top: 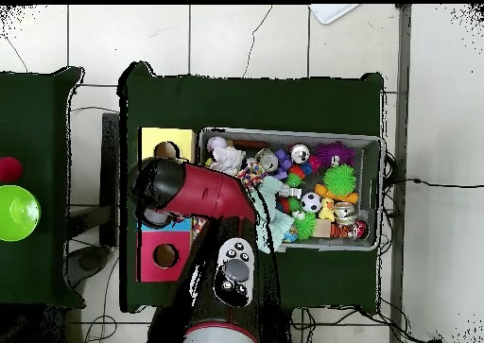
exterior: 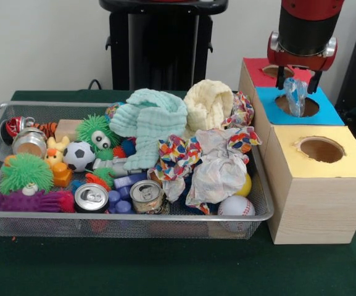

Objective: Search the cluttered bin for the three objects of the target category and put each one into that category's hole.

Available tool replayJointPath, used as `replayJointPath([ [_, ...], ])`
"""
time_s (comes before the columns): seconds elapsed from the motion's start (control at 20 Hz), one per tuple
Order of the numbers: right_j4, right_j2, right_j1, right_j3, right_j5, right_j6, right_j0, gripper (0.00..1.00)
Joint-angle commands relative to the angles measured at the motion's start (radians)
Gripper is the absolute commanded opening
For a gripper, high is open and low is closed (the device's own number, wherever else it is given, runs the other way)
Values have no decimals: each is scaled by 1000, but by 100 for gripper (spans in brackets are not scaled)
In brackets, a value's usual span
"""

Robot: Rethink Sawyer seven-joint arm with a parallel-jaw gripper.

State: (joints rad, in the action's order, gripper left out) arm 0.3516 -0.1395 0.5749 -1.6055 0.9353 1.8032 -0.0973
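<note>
From the front, my jaws hang over the blue hole, open, letting go of a bottle whose lower end dips into it: one delivery nearly done, I judge. No other bottle shows in the bin. From overhead, my arm hides part of that box; the bin stays cluttered.

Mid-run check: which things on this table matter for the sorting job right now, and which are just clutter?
Job:
- crushed clear plastic bottle with blue label, just released over the blue-topped hole
- silver wire mesh bin
- wooden box with three holes

Clutter:
- silver drink cans
- black-and-white soccer ball
- mint knitted cloth
- white baseball
</note>
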Motion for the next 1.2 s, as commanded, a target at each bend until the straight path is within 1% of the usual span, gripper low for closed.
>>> replayJointPath([
  [0.05, 20, 9, -27, -4, -2, 268, 6, 100],
  [0.4, 15, -12, 25, -12, 64, 264, 23, 100],
  [0.65, 15, -27, 57, 6, 114, 267, 40, 100],
  [0.95, 22, -36, 89, -7, 125, 262, 46, 100],
  [1.2, 17, -31, 82, -13, 106, 249, 52, 100],
])
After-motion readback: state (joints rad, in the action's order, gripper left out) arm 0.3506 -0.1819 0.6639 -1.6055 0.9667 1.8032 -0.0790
